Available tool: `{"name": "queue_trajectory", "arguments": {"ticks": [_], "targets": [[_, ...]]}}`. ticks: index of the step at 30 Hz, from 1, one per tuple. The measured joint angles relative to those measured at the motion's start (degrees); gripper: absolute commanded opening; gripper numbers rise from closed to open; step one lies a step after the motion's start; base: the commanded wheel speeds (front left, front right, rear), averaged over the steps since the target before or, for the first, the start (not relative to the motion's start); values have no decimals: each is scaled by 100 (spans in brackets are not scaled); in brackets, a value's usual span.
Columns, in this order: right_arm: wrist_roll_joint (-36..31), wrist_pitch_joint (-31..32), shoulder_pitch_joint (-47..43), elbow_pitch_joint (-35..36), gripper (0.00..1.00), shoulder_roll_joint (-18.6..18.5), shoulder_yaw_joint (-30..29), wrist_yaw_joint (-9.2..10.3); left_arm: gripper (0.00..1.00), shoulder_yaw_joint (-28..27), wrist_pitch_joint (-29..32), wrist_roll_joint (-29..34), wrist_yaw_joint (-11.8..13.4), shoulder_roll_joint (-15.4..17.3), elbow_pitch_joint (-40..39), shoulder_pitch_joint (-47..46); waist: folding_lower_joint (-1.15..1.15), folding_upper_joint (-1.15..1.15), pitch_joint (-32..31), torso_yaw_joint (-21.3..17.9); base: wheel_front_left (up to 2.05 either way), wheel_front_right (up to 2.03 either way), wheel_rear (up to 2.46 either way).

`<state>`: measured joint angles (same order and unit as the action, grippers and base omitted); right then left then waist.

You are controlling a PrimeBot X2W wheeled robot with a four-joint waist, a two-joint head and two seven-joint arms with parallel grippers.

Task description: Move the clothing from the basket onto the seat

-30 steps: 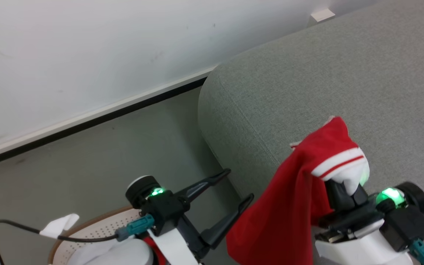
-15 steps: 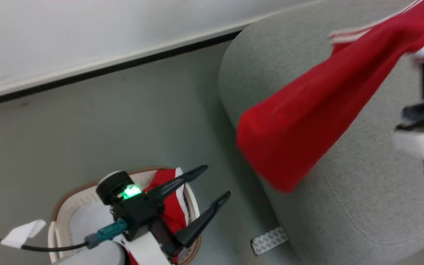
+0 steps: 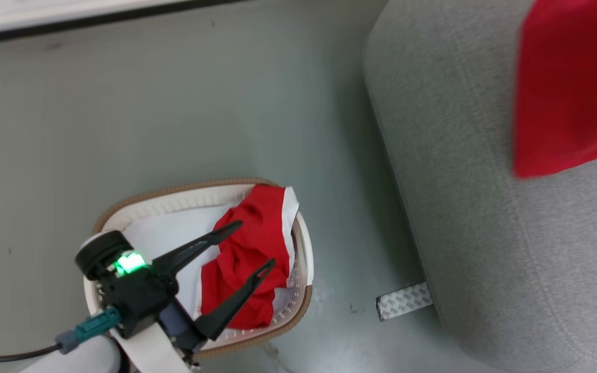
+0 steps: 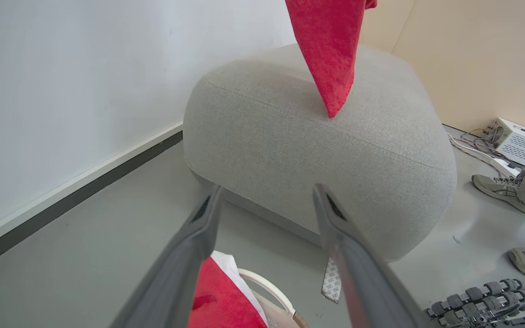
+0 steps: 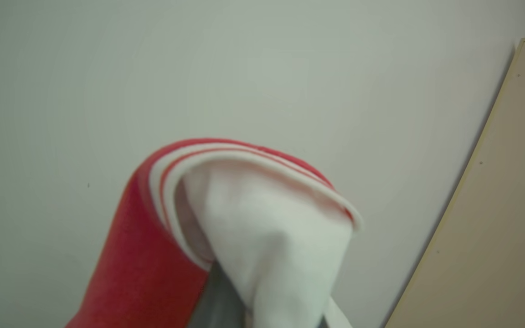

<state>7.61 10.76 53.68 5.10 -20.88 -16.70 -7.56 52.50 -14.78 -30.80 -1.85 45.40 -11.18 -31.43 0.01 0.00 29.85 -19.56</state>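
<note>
Head view looked steeply down from high above onto the floor (image 3: 174, 103), the basket (image 3: 184, 197) and the seat (image 3: 485, 233) corner. Left wrist view sat low above the basket, facing along the left gripper (image 4: 267, 187) toward the seat's end, fairly near. Right wrist view sat very close behind the hanging clothing (image 5: 267, 237), facing a pale wall (image 5: 198, 68). The first two shared the seat, the hanging clothing and a patterned floor strip (image 3: 403, 301).
</note>
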Motion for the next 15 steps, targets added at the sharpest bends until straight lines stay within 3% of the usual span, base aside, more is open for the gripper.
{"name": "queue_trajectory", "arguments": {"ticks": [2,7,15], "targets": [[-142,211,232,89,0,-121,-269,0,100,-47,-1,1,-44,100,-41,11,0,0,143,55,0,0,0],[-430,542,271,13,0,8,-622,0,100,-167,-21,49,-73,272,-176,20,0,0,472,156,0,0,0],[-1017,669,-964,-690,0,780,-1085,0,100,-308,-29,53,-122,465,-280,48,0,0,824,264,0,0,0]]}}
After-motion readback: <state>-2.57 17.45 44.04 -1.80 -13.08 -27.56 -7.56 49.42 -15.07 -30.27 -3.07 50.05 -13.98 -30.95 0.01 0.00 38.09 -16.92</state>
